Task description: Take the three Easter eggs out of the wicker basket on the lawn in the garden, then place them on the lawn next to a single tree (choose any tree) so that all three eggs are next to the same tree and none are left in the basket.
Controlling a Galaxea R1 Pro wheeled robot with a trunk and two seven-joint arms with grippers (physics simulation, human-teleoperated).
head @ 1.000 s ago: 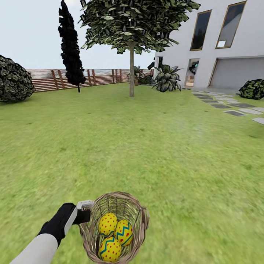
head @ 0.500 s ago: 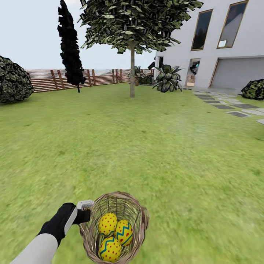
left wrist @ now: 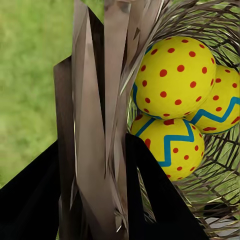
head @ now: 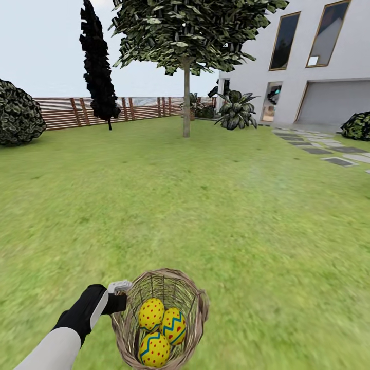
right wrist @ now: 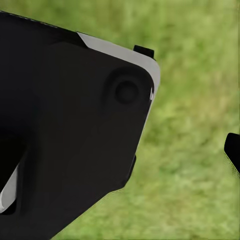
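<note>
Easter eggs (head: 160, 326) — all three sit inside the wicker basket (head: 198, 303), packed touching each other, none out yet. The basket is carried, not resting: left tool (head: 119, 294) is clamped on its rim on the side away from the house, and the left wrist view shows the dark fingers (left wrist: 150, 200) straddling the woven wall (left wrist: 100, 125) with the eggs (left wrist: 172, 75) just behind it. Judgement: holding the rim lets the whole load travel to the tree in one go instead of three egg trips. Right tool — can't tell its state; the right wrist view gives a black housing (right wrist: 70, 130) over grass, jaws not readable. Tree (head: 186, 97) stands well beyond the basket, straight ahead across open lawn (head: 205, 205). Nothing on the grass between basket and trunk. Left of the tree: dark cypress (head: 96, 72), a round bush (head: 18, 115), fence (head: 144, 109) behind. Right of it: palm-like plant (head: 236, 110), the house (head: 308, 67), stepping stones (head: 318, 149) — all off the direct line.
</note>
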